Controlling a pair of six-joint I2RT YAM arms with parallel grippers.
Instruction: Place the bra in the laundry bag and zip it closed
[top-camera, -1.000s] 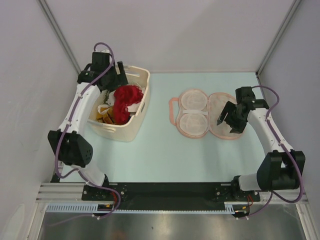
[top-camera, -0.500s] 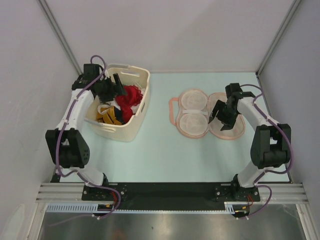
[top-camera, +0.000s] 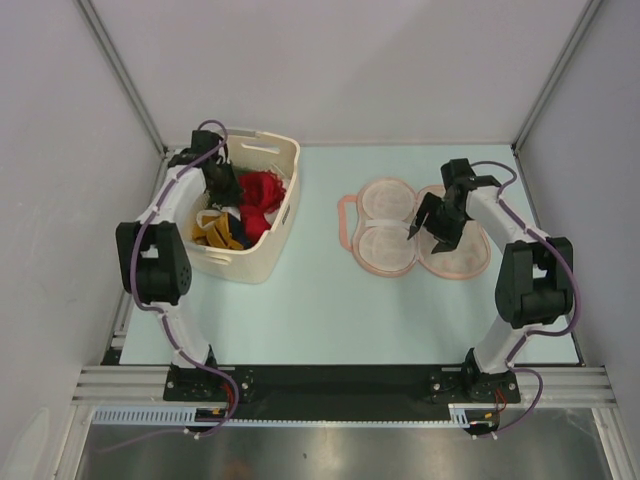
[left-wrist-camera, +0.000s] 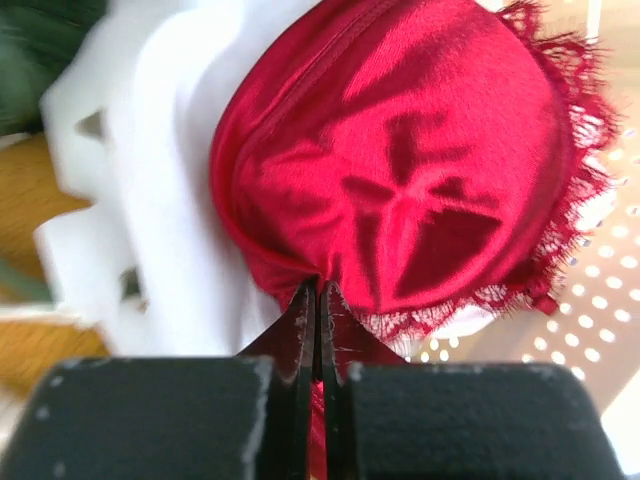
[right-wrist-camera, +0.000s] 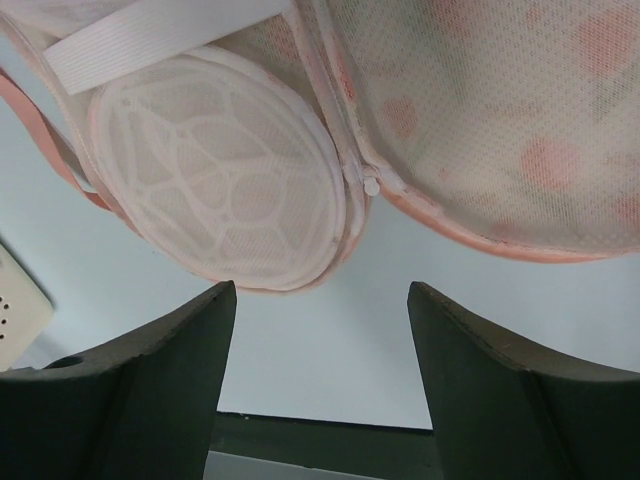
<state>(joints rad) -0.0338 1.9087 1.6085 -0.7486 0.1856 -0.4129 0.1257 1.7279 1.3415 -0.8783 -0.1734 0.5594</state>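
Pinching satiny, lace-edged bra (left-wrist-camera: 400, 190) w/ L gripper (left-wrist-camera: 318, 288); R gripper (right-wrist-camera: 320, 290) spread over mesh laundry bag (right-wrist-camera: 480, 120).

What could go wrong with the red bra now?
The left gripper pinches just the edge of the bra, so it might slip free when lifted. Its lace could snag the white cloth beneath and drag it along. The open right gripper isn't holding the laundry bag, so it may slide.
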